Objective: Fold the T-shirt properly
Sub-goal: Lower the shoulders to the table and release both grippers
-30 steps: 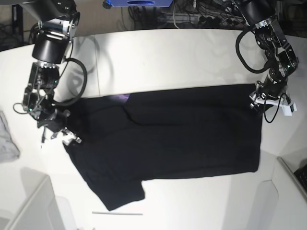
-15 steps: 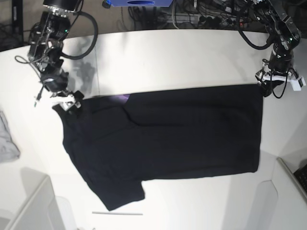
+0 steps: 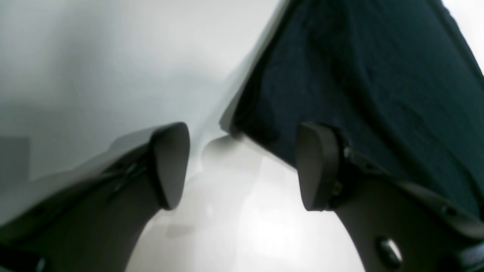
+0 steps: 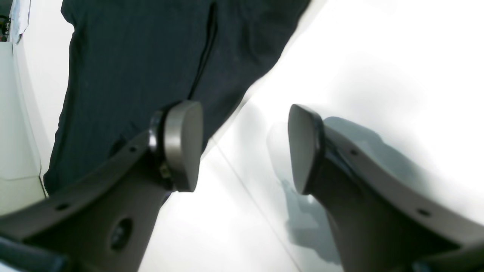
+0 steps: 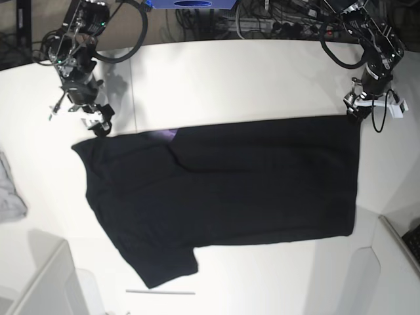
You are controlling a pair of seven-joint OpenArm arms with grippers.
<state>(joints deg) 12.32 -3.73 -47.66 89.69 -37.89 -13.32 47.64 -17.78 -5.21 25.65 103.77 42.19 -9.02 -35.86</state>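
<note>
You've got the T-shirt point(image 5: 223, 197) lying flat on the white table point(image 5: 230, 79), spread wide, one sleeve sticking out at its near corner (a sliver of purple print shows at the far edge, by the collar).

Left gripper point(image 3: 242, 166) hangs just off the shirt's far corner on the base view's right. Its jaws stand wide apart with nothing held between them; bare table shows in the gap, and the shirt's corner shows between the fingertips point(image 3: 315, 166), not pinched.

Right gripper point(image 4: 244, 145) sits just past the shirt's opposite far corner, by the other sleeve. Jaws parted here too, empty: one finger point(image 4: 183, 145) overlaps the cloth in the wrist view, the other is over bare table. You can't tell from either view whether that finger touches the fabric.

A small light-grey cloth point(image 5: 10, 190) lies well apart from the shirt, at the table's edge beyond the sleeve side.
</note>
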